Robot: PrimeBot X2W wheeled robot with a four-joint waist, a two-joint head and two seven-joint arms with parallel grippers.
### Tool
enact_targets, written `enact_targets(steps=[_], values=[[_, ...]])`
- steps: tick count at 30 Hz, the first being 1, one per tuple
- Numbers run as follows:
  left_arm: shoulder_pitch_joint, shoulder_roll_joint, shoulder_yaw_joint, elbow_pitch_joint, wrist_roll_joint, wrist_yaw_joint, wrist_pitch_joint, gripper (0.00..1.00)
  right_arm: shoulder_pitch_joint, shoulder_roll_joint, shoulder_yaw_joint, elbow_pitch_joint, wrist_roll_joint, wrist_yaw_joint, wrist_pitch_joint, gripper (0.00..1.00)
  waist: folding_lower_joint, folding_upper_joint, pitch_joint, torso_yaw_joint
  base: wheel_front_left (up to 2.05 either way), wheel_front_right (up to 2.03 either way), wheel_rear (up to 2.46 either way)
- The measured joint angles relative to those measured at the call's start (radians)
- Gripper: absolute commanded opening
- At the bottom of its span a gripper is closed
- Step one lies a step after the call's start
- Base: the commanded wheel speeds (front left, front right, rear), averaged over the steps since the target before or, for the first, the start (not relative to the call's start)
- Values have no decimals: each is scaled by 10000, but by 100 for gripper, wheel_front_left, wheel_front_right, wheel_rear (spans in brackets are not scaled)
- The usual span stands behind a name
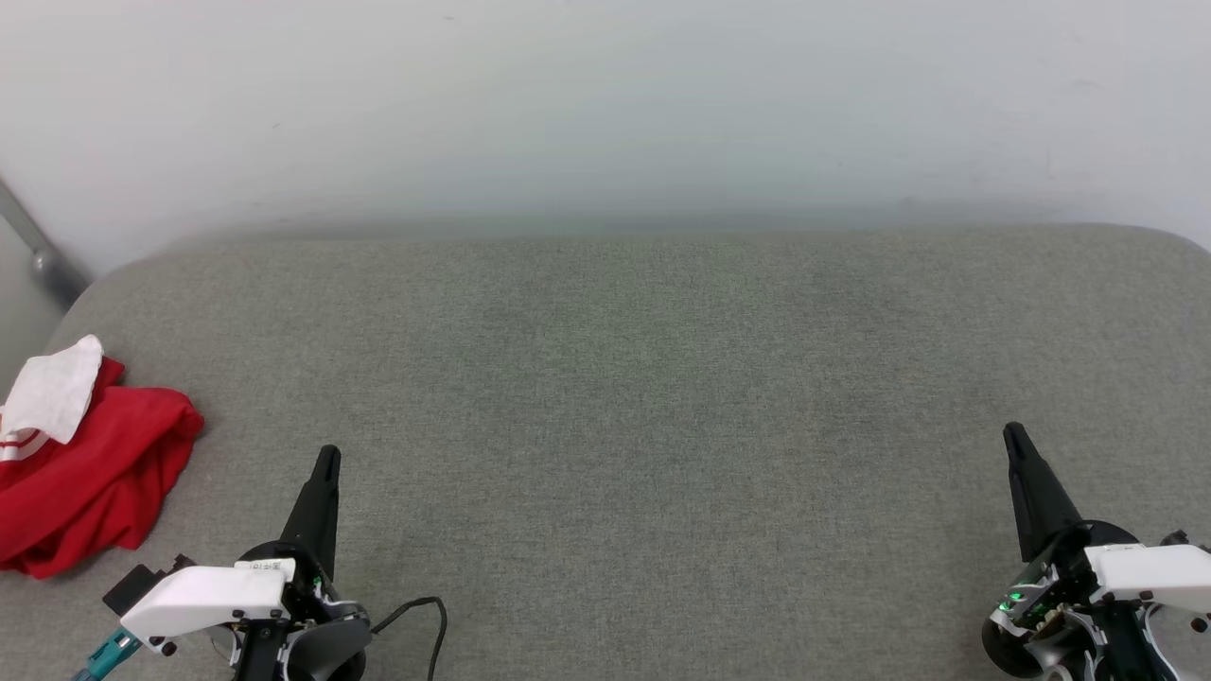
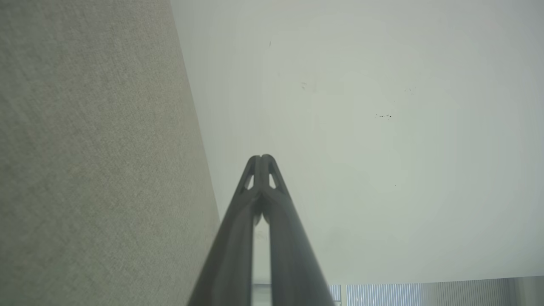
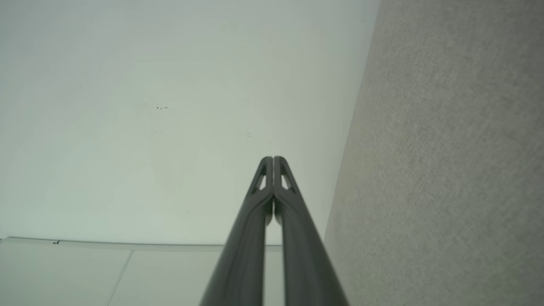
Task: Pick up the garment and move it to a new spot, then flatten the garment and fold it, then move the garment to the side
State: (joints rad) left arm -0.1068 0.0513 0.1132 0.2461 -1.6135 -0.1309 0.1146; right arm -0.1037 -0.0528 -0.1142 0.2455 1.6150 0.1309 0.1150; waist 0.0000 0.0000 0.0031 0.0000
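1 crumpled garment (image 1: 95,473), beside left fingers (image 1: 317,511), apart

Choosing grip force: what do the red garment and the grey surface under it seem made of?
The garment: seemingly soft knit cloth, matte red with a white part; it slumps in loose folds. The surface: matte grey woven upholstery, by its fine heathered grain; rounded corners hint at padding.
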Motion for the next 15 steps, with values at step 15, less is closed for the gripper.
enact_targets(steps=[15], values=[[0,0,0,0,0,0,0,0,0,0,0,0,0,0,0,0,-1,0,0,0,0,0,0]])
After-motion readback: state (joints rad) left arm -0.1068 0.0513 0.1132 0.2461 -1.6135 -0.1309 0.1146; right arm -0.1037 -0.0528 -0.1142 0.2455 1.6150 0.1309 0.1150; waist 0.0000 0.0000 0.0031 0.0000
